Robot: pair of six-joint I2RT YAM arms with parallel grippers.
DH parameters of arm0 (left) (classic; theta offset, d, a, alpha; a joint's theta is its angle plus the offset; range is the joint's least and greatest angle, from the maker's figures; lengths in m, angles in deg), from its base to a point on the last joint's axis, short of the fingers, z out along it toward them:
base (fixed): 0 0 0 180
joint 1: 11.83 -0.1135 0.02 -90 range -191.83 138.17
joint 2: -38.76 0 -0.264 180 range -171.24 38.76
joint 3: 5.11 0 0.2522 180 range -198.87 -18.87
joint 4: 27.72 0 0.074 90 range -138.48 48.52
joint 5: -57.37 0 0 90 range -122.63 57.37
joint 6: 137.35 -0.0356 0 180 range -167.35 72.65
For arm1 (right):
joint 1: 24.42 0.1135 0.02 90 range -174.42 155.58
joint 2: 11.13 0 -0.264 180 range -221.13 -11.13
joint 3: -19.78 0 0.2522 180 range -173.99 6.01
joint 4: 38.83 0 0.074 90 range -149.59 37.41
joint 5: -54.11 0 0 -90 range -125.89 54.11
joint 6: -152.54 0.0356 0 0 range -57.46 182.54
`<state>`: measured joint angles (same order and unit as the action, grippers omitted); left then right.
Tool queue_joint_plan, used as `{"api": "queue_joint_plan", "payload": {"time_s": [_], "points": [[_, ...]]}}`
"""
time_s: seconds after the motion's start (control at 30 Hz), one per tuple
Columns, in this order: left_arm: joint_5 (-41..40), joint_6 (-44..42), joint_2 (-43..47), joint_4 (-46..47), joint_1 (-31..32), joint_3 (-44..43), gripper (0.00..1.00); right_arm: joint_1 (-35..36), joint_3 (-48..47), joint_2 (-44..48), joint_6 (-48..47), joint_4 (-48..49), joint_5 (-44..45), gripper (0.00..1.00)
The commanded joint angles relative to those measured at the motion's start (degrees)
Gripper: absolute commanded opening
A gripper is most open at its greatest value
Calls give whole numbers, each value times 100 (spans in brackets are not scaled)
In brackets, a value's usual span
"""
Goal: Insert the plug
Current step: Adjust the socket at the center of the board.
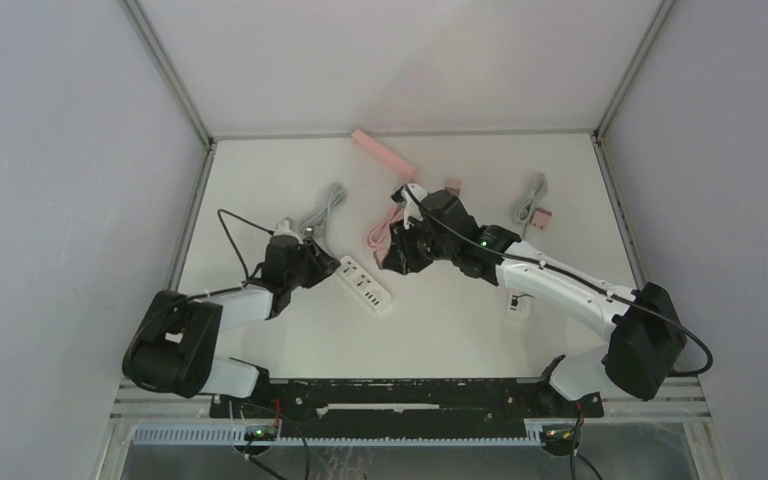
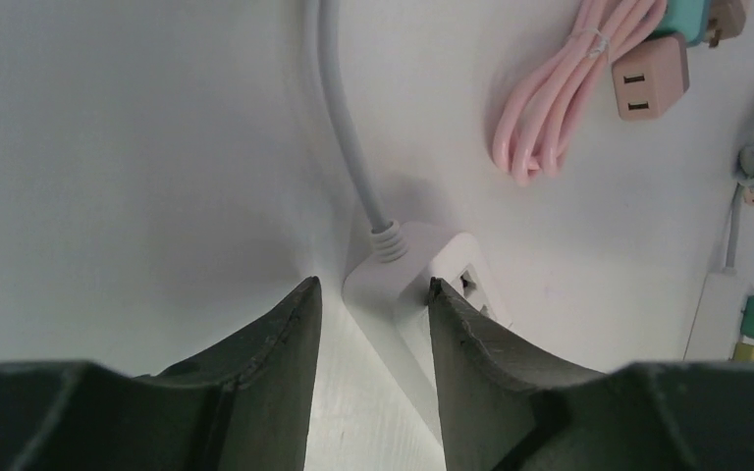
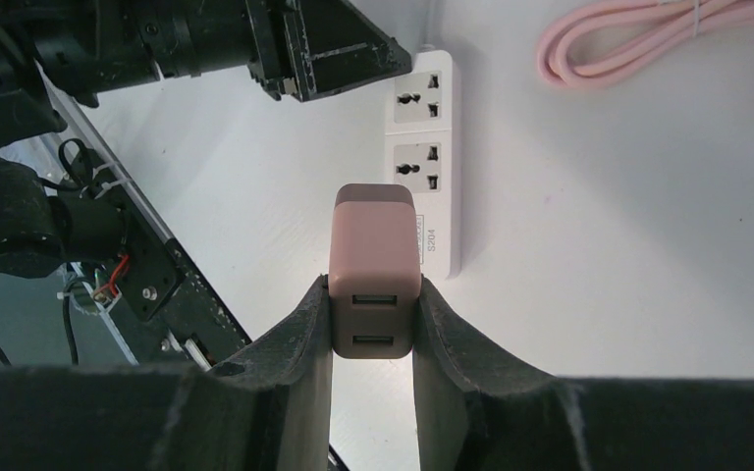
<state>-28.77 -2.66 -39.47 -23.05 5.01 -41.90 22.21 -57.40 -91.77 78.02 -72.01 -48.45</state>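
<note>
Plug (image 3: 374, 235) sits pinched in the right gripper (image 3: 373, 287), short of the white power strip (image 3: 426, 147), which lies just ahead and below, its long axis running away from the jaws, its cord end straddled by the spread left gripper (image 2: 373, 287).

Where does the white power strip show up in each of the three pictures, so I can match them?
Top external: the white power strip lies left of centre.
Left wrist: its cable end, low centre, between the left fingers.
Right wrist: upper centre, beyond the USB charger pinched in the right fingers.
Shared landmark: the coiled pink cable.
</note>
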Motion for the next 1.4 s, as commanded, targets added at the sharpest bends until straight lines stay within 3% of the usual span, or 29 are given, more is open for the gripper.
{"api": "queue_joint_plan", "payload": {"time_s": [0.0, 0.27, 0.43, 1.0, 1.37], "points": [[367, -344, -420, 743, -34, -351, 48, 21, -325, -18, -182, -18, -70, 0], [1208, -584, -914, 1099, -21, -328, 33, 81, -770, -452, -397, -335, -18, 0], [1693, -856, -1082, 1284, 34, -293, 27, 109, -1450, -890, -688, -1027, 226, 0], [2400, -1305, -1830, 1274, 676, -829, 29, 128, -3507, -2715, -1722, -3411, 854, 0], [2540, -1272, -2163, 1333, 925, -1078, 29, -37, -3566, -3098, -2049, -3714, 1303, 0]]}}
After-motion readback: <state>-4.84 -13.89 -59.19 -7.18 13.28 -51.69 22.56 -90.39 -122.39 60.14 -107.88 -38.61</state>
